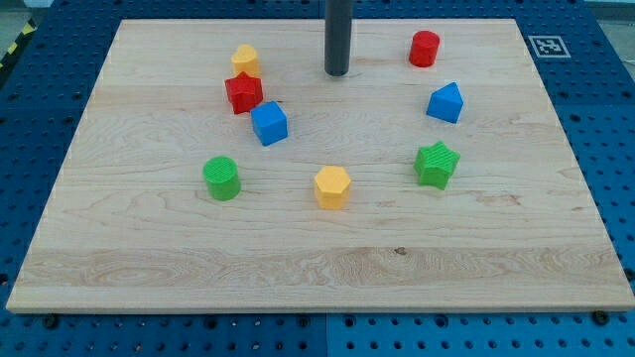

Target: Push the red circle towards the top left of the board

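Observation:
The red circle (425, 48), a short red cylinder, stands near the view's top right of the wooden board (149, 248). My tip (337, 73) is the lower end of a dark rod coming down from the view's top centre. It rests on the board to the left of the red circle, well apart from it and a little lower in the view. It touches no block.
A yellow block (245, 59), a red star (243, 92) and a blue cube (269, 123) cluster at the upper left. A green cylinder (222, 178), a yellow hexagon (332, 186), a green star (437, 164) and a blue block (446, 102) lie lower down.

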Controlling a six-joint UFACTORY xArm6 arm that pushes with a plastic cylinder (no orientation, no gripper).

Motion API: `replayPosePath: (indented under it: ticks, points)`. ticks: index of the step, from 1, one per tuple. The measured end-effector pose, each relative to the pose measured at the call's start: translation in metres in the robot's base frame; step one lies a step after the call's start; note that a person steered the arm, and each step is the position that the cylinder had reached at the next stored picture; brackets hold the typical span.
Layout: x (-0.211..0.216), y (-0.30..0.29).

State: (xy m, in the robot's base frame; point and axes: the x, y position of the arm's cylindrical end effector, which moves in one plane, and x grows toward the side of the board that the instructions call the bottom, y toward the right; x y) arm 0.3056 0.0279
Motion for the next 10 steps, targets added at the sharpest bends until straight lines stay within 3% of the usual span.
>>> replayPosePath:
  ticks: [3,5,7,10]
  points:
    - [0.0,0.149]
    - [-0.007,0.195]
    - [-0.037,0.17]
    - [-0.036,0.089]
